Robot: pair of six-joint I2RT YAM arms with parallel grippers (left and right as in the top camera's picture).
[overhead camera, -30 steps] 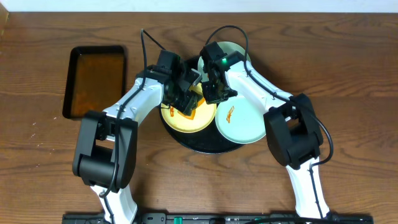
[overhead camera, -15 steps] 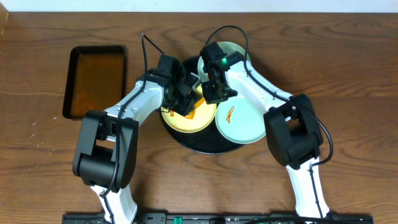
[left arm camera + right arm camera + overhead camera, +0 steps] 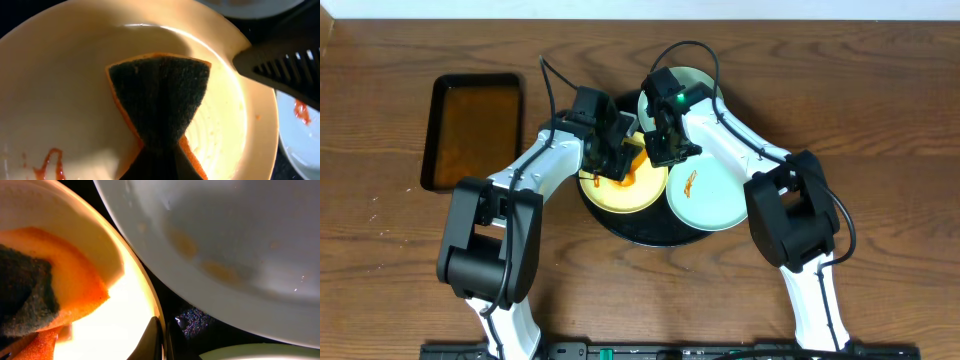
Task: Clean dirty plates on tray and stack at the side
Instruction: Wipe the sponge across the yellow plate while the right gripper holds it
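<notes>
Left gripper (image 3: 616, 160) clenched on the sponge (image 3: 160, 95), pinched at its waist, which rests on the yellow plate (image 3: 65, 100), left of centre on the round tray (image 3: 630, 233). The smear (image 3: 47, 162) lies lower left of the sponge in the left wrist view, so I judge the wipe goes that way. Right gripper (image 3: 164, 339) looks nipped on this plate's right rim. Smeared mint plate (image 3: 715, 200) sits further right. I read no writing anywhere

Empty rectangular black tray (image 3: 480, 78) with a brownish sheen rests on wooden table (image 3: 880, 90).
</notes>
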